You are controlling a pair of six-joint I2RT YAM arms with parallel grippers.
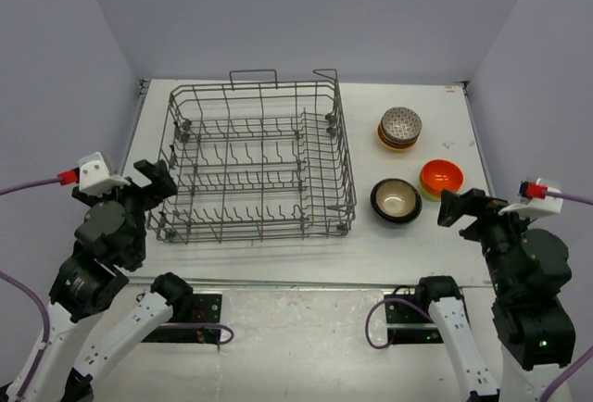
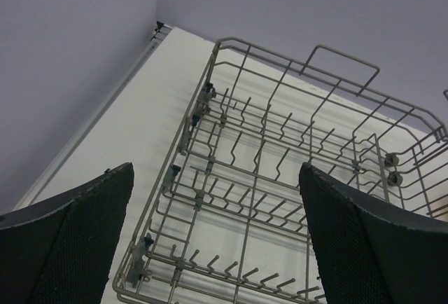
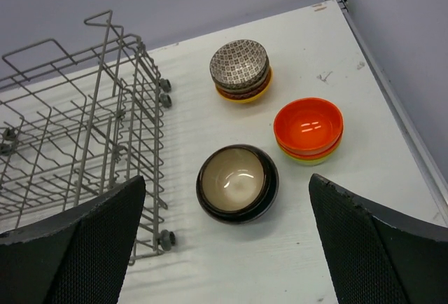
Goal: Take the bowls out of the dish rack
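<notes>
The rack (image 1: 255,161) sits left of centre on the table (image 1: 278,254), with its handle loop on the far side. The bowls I can see are on the table just right of it, in three groups. The patterned stack (image 1: 400,128) is furthest back, with a patterned bowl on top and a yellow-orange rim showing underneath. The orange stack (image 1: 441,178) is nearer, toward the right edge, with yellow and lime rims peeking out below. The black bowl (image 1: 397,200), cream inside, is closest to the rack, and none of the groups touch each other.

The left hand (image 1: 156,180) hangs off the rack's near-left corner, spread wide and holding nothing. The right hand (image 1: 456,206) is just beside the orange stack on the near side, also spread wide with nothing in it.
</notes>
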